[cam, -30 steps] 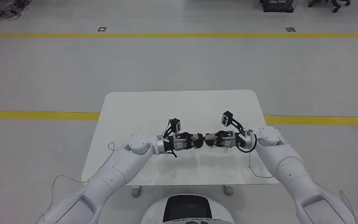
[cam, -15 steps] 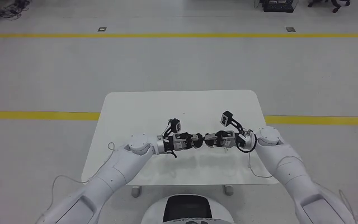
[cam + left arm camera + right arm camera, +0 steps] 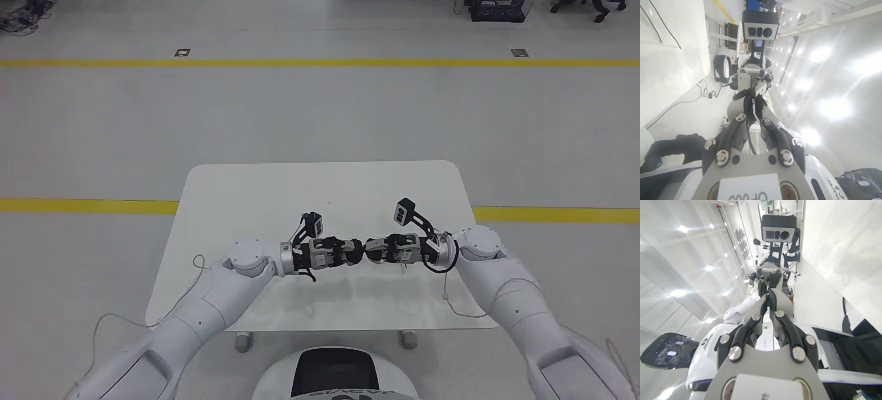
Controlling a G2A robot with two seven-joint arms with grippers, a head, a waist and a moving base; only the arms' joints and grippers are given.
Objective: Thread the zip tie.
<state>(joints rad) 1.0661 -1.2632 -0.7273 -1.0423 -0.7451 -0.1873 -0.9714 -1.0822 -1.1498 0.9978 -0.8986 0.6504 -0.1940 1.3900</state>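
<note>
From the top view I have both arms brought in over the white rectangular table with rounded corners point(image 3: 320, 190), forearms angled toward each other. The left hand point(image 3: 350, 250) and the right hand point(image 3: 380, 248) meet tip to tip above the near half of the table, roughly midway between its side edges. Both hands are held up off the surface.

On my left wrist view, the left hand's black fingers point(image 3: 747, 106) are drawn in close at their tips. A thin black plastic zip tie point(image 3: 748, 130) runs up between them as a slim dark strap. It starts near the palm plate and ends where the pads pinch together, so that hand is clamped on it. The tie sits in the air between the two hands, clear of the table. Just beyond those tips the right hand faces me head-on, its tips touching or very nearly touching mine.

On the right wrist view, that hand is closed down narrow, with its two ribbed pads point(image 3: 773, 303) all but meeting and only a sliver of gap lower down. I cannot tell whether any part of the tie is caught between them.

Two yellow stripes point(image 3: 90, 206) cross the pale grey floor, one passing behind the table and one farther off.
</note>
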